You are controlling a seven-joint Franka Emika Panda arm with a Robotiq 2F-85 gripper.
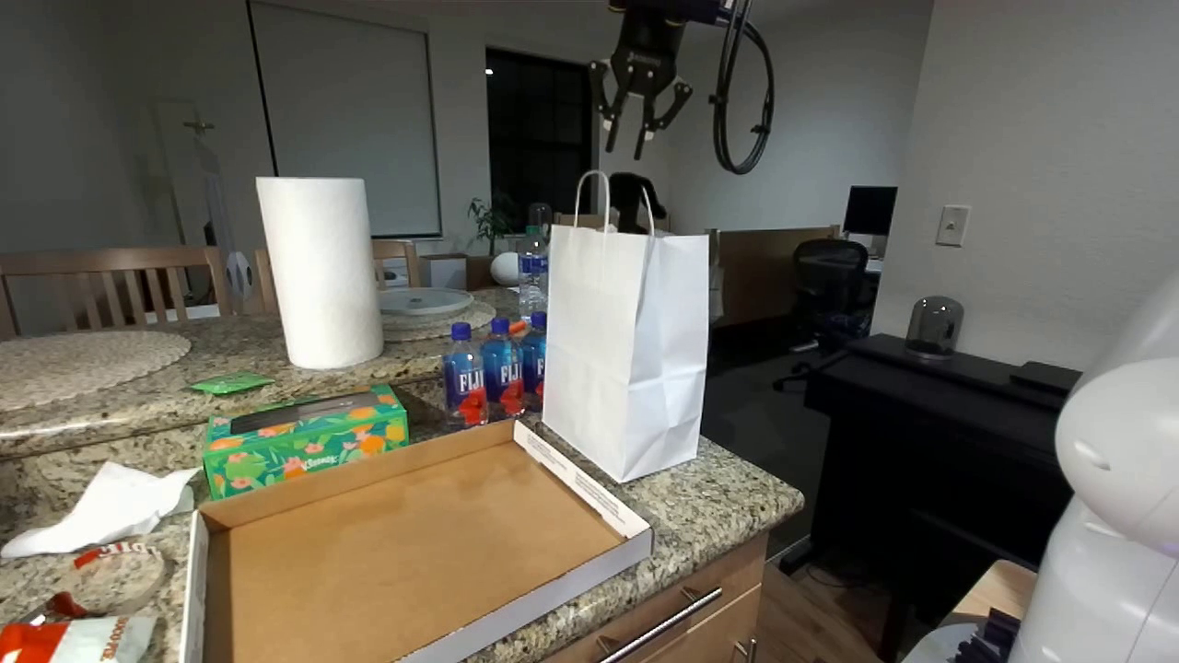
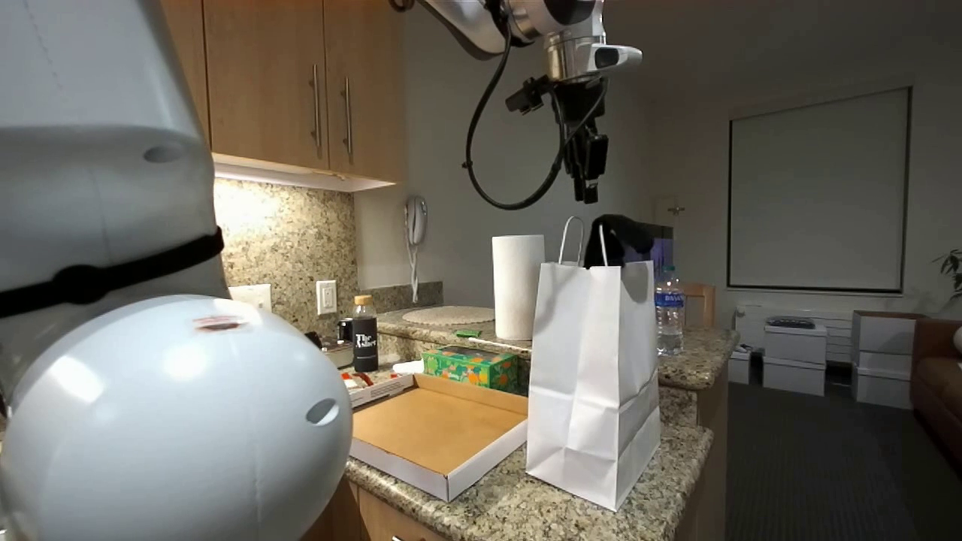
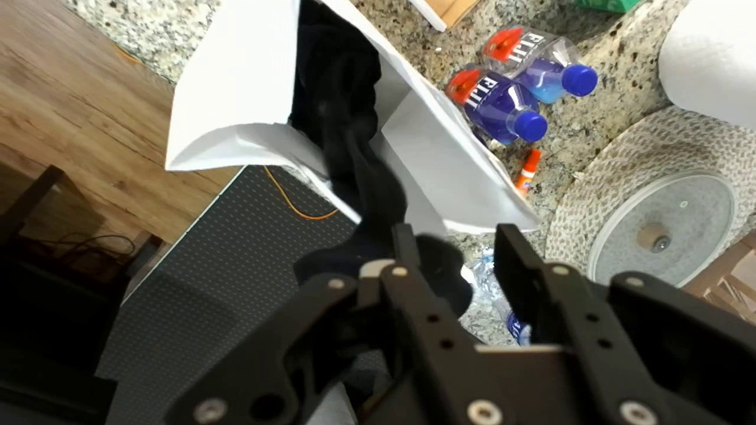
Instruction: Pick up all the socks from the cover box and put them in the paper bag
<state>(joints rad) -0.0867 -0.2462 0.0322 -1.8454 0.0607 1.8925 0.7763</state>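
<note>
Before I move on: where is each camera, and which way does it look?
In an exterior view: above the counter, looking across the cover box toward an office chair; hand and arm show.
In an exterior view: beside the arm, facing the paper bag, cabinets picture left; arm and hand show.
Wrist view: above the paper bag, looking down at black socks; hand shows at bottom.
Both exterior views share paper bag and cover box.

The tall white rectangular bag (image 1: 589,350) looks like matt, creased paper; the wide, shallow brown tray (image 1: 414,543), smooth, dull cardboard; the limp black socks (image 3: 342,82), soft matt cloth; the speckled beige counter (image 1: 723,497), polished stone.
</note>
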